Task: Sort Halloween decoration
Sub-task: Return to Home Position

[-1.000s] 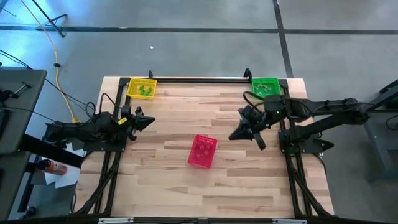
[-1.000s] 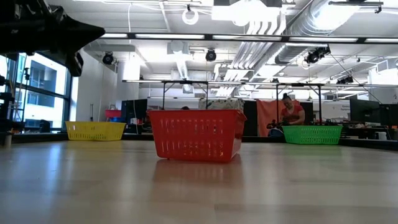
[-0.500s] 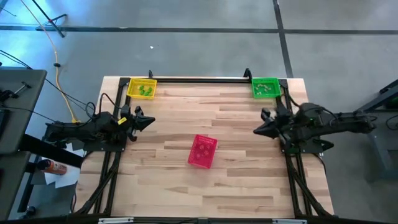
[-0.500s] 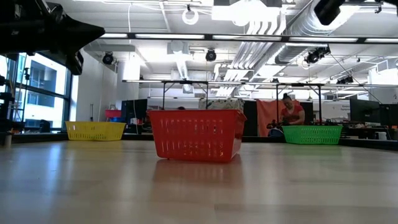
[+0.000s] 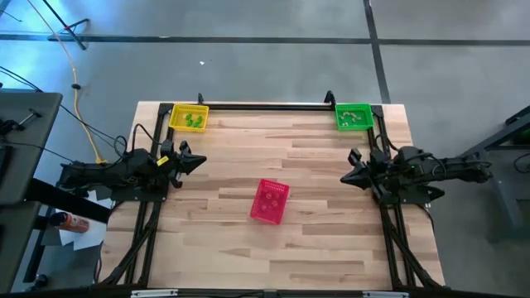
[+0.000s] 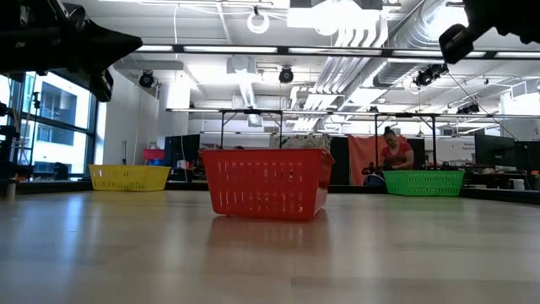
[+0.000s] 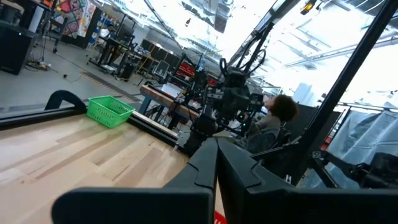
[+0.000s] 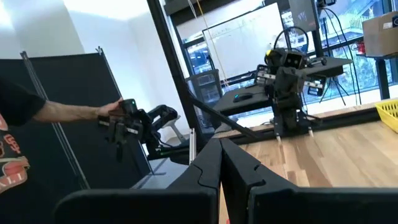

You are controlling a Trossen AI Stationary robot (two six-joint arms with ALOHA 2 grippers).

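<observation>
Three mesh baskets stand on the wooden table: a yellow basket (image 5: 189, 117) at the far left with green trinkets (image 5: 195, 121) in it, a green basket (image 5: 354, 116) at the far right, and a pink basket (image 5: 270, 201) in the middle. What lies in the green and pink baskets is too small to make out. My left gripper (image 5: 201, 161) hangs shut and empty at the table's left edge, its fingers (image 7: 205, 163) together. My right gripper (image 5: 344, 176) hangs shut and empty at the right edge, pointing toward the middle, its fingers (image 8: 208, 163) together.
Black frame rails run along the table's far edge (image 5: 265, 105) and both sides. Bare wood lies around the pink basket (image 6: 266, 182). Beyond the table a person (image 6: 394, 154) sits behind the green basket (image 6: 423, 182), and a person's hand (image 8: 115, 112) holds a dark device.
My right gripper has drawn back from over the table toward the right edge and sunk, its arm folding in; it has tipped from slanting down to about level. It stayed shut and empty. The baskets have not moved.
</observation>
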